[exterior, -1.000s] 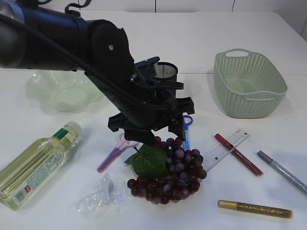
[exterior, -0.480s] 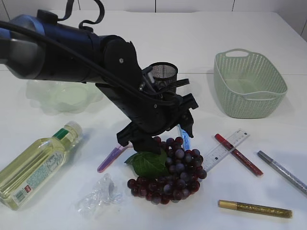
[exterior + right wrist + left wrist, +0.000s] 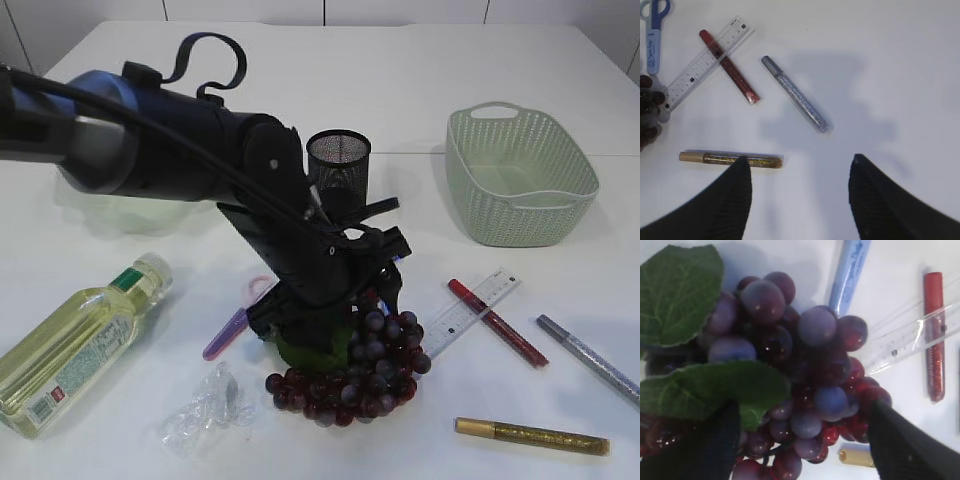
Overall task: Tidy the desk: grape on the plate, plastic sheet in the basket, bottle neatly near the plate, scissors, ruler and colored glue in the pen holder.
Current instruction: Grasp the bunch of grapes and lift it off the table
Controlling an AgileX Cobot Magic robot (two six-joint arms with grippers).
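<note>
**Left tool over grape bunch; containers unfilled**

Containers: green basket (image 3: 520, 180) at far right of bench (image 3: 480, 60), nothing visible inside. Black mesh pen holder (image 3: 338, 160) just behind left tool (image 3: 335, 320), upright, contents not discernible. Pale plate (image 3: 120, 205) beyond the arm to the left, largely hidden, visible part bare.

Left tool: jaws set wide, straddling the grape bunch (image 3: 805, 375), one dark finger (image 3: 705, 450) low on the leaf side, the other (image 3: 910, 445) on the ruler side; no closed grip on the fruit evident. Right tool (image 3: 800, 195): jaws spread wide, holding nothing, hovering over bare bench just short of the gold glue pen (image 3: 730, 159).

Task items: grape lying on bench directly beneath left tool. Clear ruler (image 3: 472, 312) and red glue pen (image 3: 497, 322) crossed, just right of it. Silver glue pen (image 3: 795, 94) further right. Blue scissors (image 3: 850, 275) touching the far side of the bunch. Purple-handled item (image 3: 232, 325) to its left. Crumpled plastic sheet (image 3: 205, 410) at front left. Bottle (image 3: 75, 345) lying flat near left edge.

Open room: clear bench behind basket and holder; front right corner crowded by pens.
</note>
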